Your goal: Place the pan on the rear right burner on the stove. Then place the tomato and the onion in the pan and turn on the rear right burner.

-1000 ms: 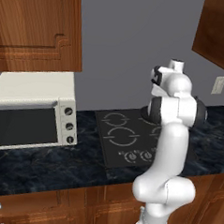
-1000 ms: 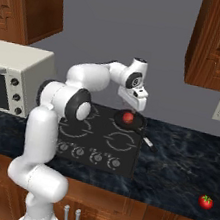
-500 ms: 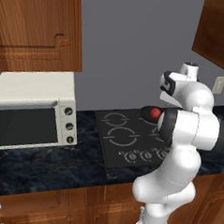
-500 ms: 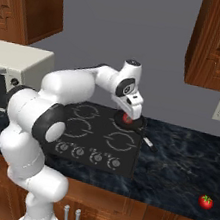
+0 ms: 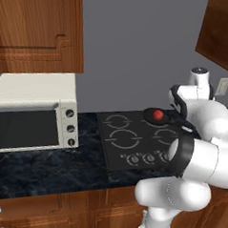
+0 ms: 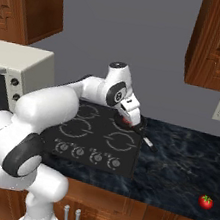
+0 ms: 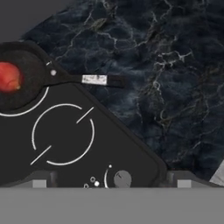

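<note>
1. Already the pan [image 7: 19, 81] is sitting on the rear right burner [image 5: 156, 119] of the stove [image 6: 85, 131], with a round red thing, by its look the onion [image 5: 157, 114], lying inside it and the handle pointing out over the dark marble counter [image 7: 175, 65].
2. Overhead, the gripper [image 7: 111, 186] is hanging with its jaws spread wide and nothing between them, looking down on the front right ring and 1 knob [image 7: 122, 178].
3. Judging by this, the first vegetable is looking done and the second is pending: a small red item [image 6: 205, 201] is lying on the counter far to the right (whether onion or tomato is hard to tell).
4. Next, the arm is needing to travel right and descend over that item.
5. Compared with 1 second ago, the arm is swung further right, clear of the pan.
</note>
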